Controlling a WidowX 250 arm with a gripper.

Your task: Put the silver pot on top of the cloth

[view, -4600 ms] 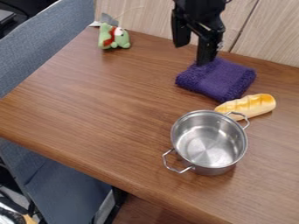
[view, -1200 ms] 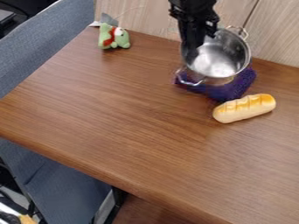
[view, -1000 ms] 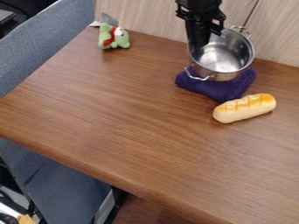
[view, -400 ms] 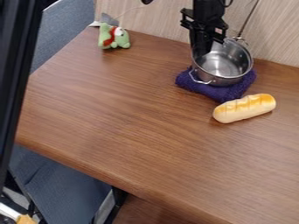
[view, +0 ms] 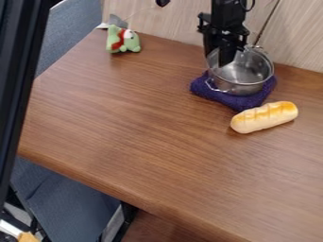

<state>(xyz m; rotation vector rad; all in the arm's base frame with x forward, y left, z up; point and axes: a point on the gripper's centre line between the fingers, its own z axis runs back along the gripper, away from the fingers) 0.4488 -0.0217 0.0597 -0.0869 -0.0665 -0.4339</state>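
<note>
Station note, purple cloth (view: 254, 100) taken as landmark; silver pot (view: 245, 87) sits over the cloth, base apparently bearing on it, mouth up, with perhaps a slight lean I can't settle from this angle; bread roll (view: 264, 117) lies on the counter (view: 126, 123) just beside the cloth, on the camera side; green plush toy (view: 123, 40) is well apart from the cloth, off to picture left.

Tool (view: 218, 57): above the cloth, at the pot's rim on the picture-left side; I cannot tell whether it has a bite on the wall or has let go.

Handling, my estimate: thin metal, stiff, light to middling for its bulk; smooth wall, so likely slippery under a weak pinch; not fragile, though it may dent or ring if dropped; the cloth is soft and should give under the base, so any one-sided pull could tip the pot or drag the cloth with it.

Where to hold: pinch the rim wall, one side in, one side out, clear of the wire handle (view: 214, 89); the handle loop is a poorer choice, thin and likely to let the pot swing; if the weight is on the cloth, I'd release gently and lift straight up, without brushing the wall.
</note>
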